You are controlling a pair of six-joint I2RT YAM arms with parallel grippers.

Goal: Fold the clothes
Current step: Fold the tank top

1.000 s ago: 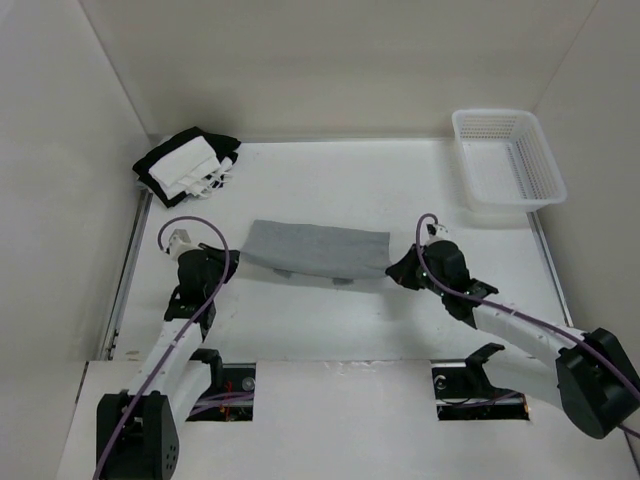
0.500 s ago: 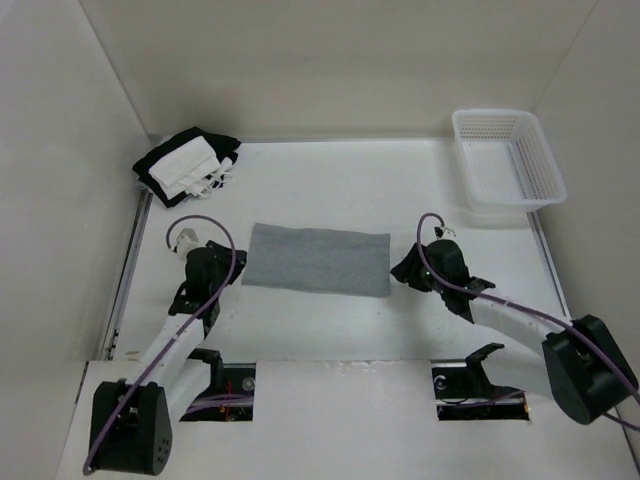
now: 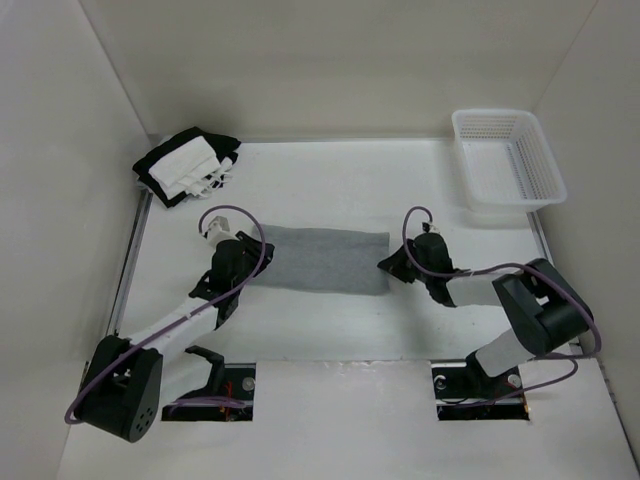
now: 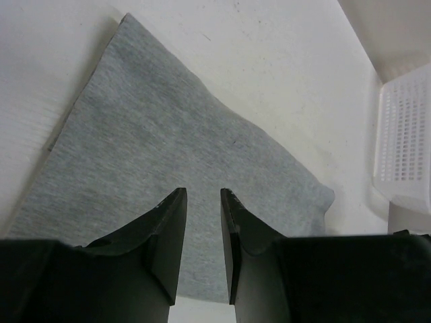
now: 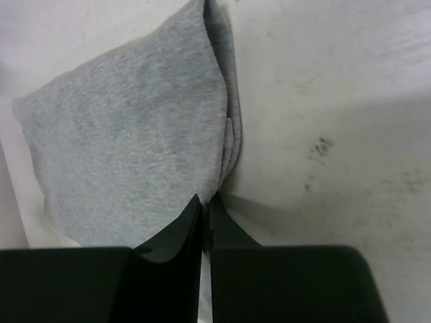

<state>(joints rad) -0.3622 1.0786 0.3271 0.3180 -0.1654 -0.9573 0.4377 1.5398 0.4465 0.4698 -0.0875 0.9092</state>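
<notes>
Left end effector [image 4: 202, 194] part-open over the clothes [image 3: 320, 258] at their left end, right end effector [image 5: 204, 199] closed on their right edge; lifted before, they now lie flat.

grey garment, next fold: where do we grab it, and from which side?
Grip the grey garment at its short ends: the right gripper comes from the right onto the stacked layer edges, the left gripper from the left. It lies flat as a long strip on the table, so a low pinch at an end edge probably works best for halving it.
</notes>
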